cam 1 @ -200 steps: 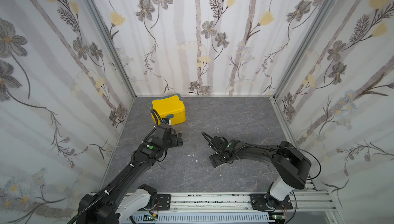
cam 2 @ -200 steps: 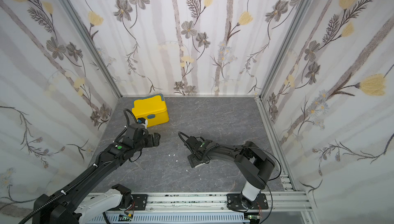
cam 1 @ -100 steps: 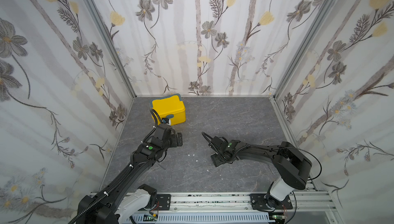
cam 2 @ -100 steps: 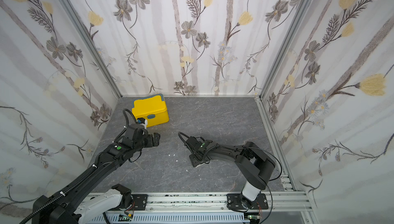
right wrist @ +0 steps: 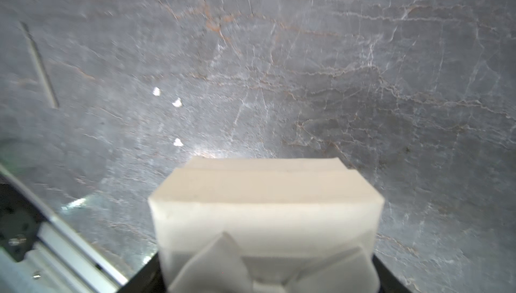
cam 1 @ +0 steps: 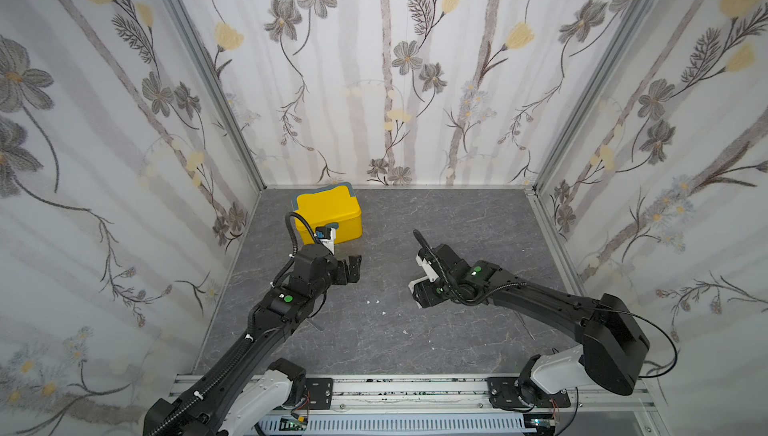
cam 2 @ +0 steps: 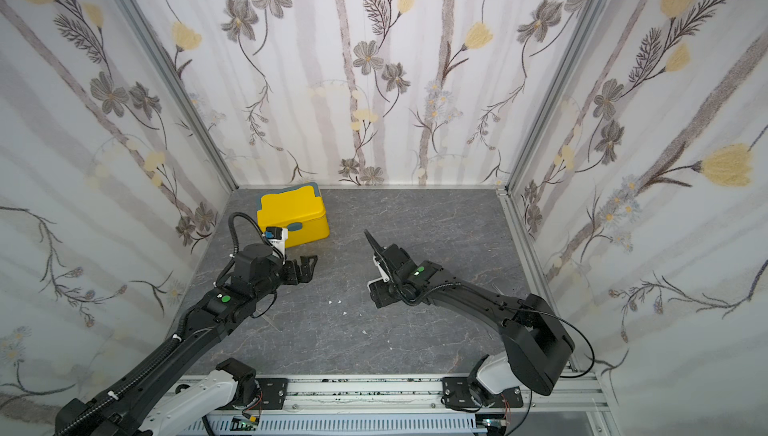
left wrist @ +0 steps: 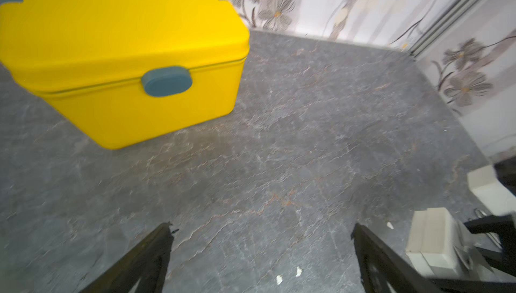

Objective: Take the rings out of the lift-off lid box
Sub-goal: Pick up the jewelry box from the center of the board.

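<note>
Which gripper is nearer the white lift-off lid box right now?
Right. The right gripper has the lift-off lid box between its jaws. The left gripper is open and well apart from it, near the yellow box.

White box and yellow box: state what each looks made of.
White box: probably cardboard, matte; soft folded edges, a lid seam, no gloss. Yellow box: likely moulded plastic, smooth satin; rounded corners, even colour, a grey-blue latch of similar look.
</note>
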`<state>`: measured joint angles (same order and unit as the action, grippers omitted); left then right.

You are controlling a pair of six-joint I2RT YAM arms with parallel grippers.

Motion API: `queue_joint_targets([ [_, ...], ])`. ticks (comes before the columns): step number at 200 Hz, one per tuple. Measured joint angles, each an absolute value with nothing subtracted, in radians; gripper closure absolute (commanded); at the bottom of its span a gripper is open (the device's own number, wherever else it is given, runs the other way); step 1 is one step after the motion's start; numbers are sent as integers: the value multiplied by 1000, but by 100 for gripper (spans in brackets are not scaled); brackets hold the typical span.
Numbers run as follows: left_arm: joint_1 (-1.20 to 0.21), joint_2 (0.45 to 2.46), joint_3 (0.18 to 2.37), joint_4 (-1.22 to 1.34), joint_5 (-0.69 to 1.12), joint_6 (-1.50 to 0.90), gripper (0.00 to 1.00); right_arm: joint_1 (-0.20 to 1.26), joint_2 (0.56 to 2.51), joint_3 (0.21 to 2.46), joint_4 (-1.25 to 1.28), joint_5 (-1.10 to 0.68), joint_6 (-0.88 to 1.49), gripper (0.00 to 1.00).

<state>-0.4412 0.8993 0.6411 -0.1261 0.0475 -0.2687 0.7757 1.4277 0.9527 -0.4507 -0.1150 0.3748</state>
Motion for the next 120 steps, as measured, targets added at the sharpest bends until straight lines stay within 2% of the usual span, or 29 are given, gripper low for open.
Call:
queue_joint_targets([
  [29,-494,843,538,89,138,-214,0,675,1359,905,-379,-302,373,29],
  [77,-679,824,334,406,214,57,0,544,1288,886,-265,-611,386,28],
  [120,-707,818,225,609,212,200,0,479,1265,887,-217,-770,411,27],
])
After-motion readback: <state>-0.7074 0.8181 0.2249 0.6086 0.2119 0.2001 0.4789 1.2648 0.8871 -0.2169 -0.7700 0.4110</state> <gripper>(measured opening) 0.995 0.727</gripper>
